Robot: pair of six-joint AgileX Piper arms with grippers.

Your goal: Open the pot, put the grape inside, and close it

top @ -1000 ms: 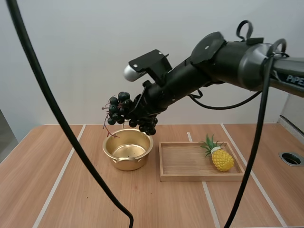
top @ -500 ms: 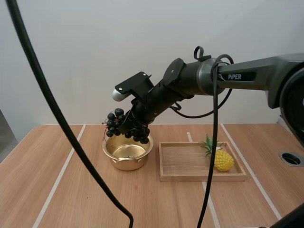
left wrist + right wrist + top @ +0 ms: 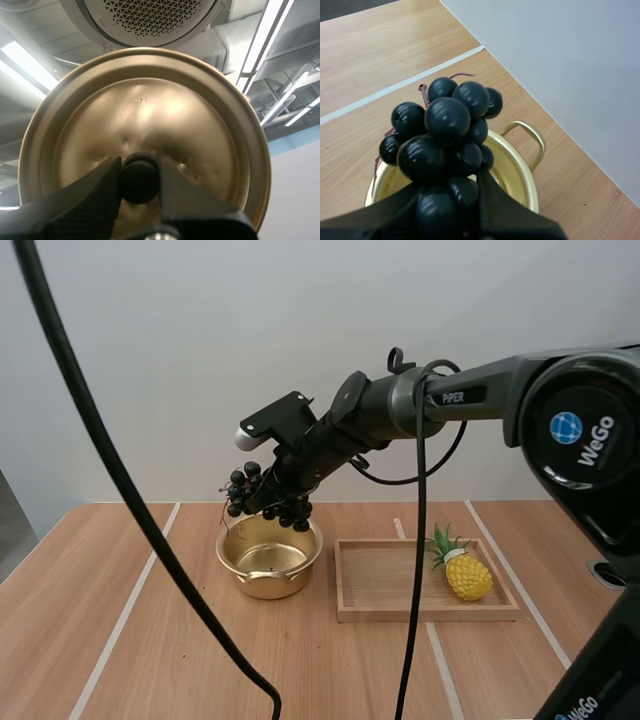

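My right claw (image 3: 448, 200) was pinching the bunch of grapes (image 3: 445, 132). My left claw (image 3: 140, 176) was clamped on the knob (image 3: 139, 170) of the lid (image 3: 150, 105), which it held off the pot (image 3: 268, 578). Over the last second the right arm had come down. The grapes had dropped from well above the pot to just over its back rim, with the lowest berries close to the edge. The pot stood open and empty on the bench (image 3: 150, 640). To the right of the pot, a tray (image 3: 390, 580) held a pineapple (image 3: 466, 576). I judged the lowering nearly done. What remained was to let go over the pot's middle and then bring the lid back.
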